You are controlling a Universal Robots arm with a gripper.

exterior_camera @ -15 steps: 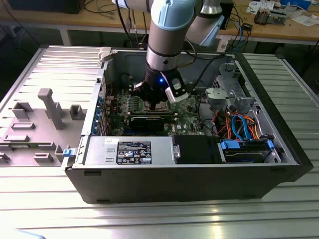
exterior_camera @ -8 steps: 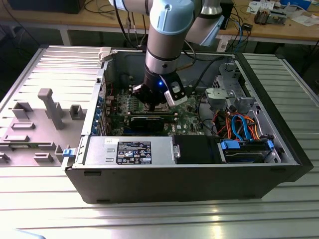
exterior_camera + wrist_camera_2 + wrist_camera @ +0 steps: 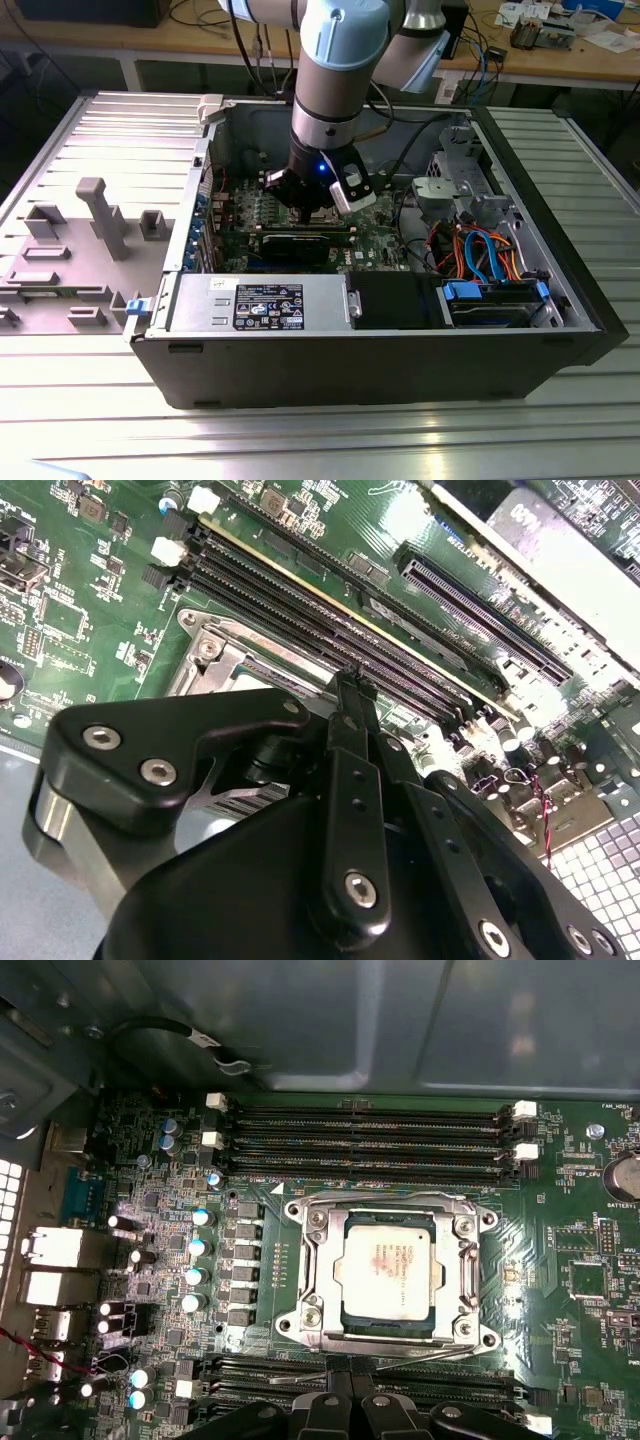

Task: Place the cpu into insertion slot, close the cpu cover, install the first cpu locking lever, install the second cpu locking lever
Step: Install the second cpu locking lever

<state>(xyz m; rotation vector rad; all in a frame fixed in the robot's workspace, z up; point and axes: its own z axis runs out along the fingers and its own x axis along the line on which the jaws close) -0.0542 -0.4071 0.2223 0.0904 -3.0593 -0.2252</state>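
Pincer hovering at the socket edge

The cpu (image 3: 388,1272) is sitting in the insertion slot (image 3: 470,1332) under the cpu cover (image 3: 391,1218); the pincer (image 3: 345,1392), fingers together and empty, is crowding the memory slots (image 3: 370,1130) beside it.

Lighting's pretty even from overhead in the exterior view, with soft glare streaks on the ribbed metal table (image 3: 420,440) near its front edge, and the inside of the computer case (image 3: 560,330) sits in shadow. In the first wrist view the cpu (image 3: 388,1271) top catches a pale sheen and everything's fairly crisp. In the second wrist view the black gripper (image 3: 355,685) body up close is soft and dark, with blown-out white at the motherboard (image 3: 90,590) far edge.
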